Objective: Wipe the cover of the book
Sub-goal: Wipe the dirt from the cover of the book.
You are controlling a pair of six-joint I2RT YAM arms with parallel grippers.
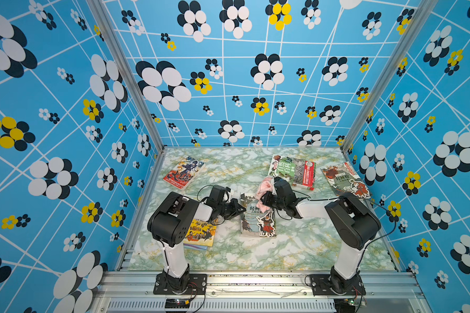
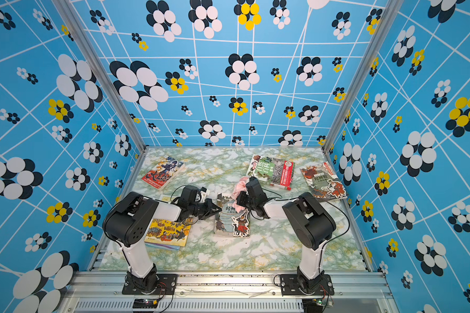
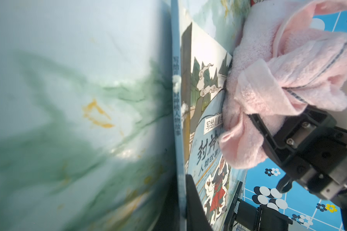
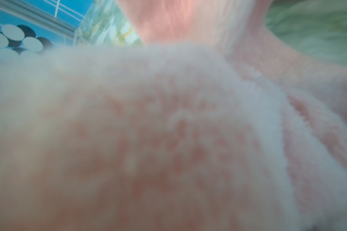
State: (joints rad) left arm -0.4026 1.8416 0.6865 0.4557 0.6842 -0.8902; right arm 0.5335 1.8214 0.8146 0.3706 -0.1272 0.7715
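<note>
Top views: book lay flat, cover up, on the marbled table between both arms. The right gripper was clamped on a bunched pink cloth at the book's far end, and the left gripper sat at the book's left edge, jaws drawn together. Left wrist view: one black finger of the left gripper rested on the cover beside the spine, and the cloth touched the cover, pinched in the right gripper's jaws. Right wrist view: blurred pink cloth filled nearly the whole frame, jaws hidden.
</note>
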